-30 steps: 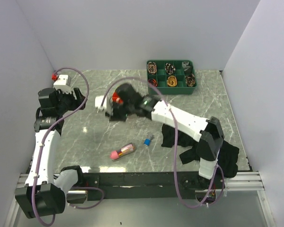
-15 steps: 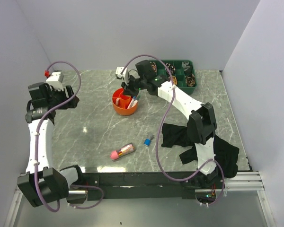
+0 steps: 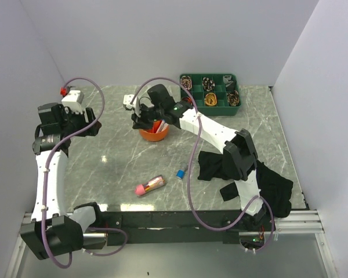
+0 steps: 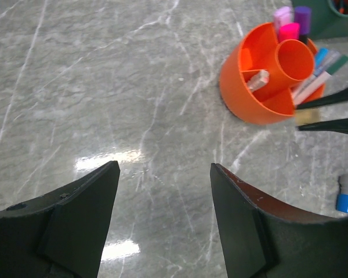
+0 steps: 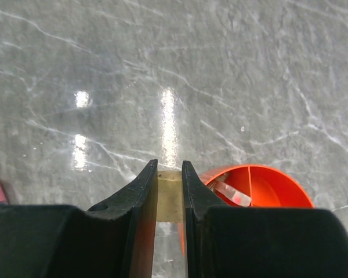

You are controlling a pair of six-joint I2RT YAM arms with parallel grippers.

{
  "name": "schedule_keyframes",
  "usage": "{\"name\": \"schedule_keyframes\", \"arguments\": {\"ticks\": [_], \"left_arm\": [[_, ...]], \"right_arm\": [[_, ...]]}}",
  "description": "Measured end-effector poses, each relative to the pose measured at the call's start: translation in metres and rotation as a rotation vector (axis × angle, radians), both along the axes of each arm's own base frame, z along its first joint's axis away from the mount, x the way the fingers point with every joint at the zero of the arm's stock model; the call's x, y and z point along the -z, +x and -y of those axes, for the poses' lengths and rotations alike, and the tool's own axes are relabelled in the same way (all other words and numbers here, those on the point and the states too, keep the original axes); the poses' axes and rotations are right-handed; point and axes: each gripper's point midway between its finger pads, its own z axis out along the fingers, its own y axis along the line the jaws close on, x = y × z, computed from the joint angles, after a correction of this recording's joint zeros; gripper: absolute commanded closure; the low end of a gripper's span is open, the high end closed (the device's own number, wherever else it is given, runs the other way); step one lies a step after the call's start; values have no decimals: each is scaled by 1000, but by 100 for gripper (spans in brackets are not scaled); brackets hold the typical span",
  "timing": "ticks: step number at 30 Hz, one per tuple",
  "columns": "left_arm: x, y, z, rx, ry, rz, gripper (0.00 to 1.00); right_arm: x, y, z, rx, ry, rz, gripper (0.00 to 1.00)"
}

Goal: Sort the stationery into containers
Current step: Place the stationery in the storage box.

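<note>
Grey marble table [image 3: 116, 165], pale walls [image 3: 162, 40]. Right gripper [image 5: 169, 174] pinches a beige eraser [image 5: 170, 202] at the orange organiser [image 4: 243, 107] rim. Left gripper [image 4: 164, 168] gapes, well left of it.

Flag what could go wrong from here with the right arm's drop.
1. The eraser pinched in the right jaws sits at the organiser edge, not clearly over a section; released now, it may bounce onto the table.
2. Pens stand above the rim beside the jaws; a sideways correction could knock them or tip the organiser.
</note>
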Motion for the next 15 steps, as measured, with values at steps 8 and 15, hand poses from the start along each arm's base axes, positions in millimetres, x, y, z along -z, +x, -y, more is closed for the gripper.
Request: {"name": "schedule_keyframes", "arguments": {"ticks": [8, 15], "left_arm": [[-3, -1, 12, 11, -39, 0, 30], [-7, 0, 10, -11, -58, 9, 30]], "right_arm": [[42, 18, -1, 58, -69, -24, 100], [62, 27, 1, 84, -105, -36, 100]]}}
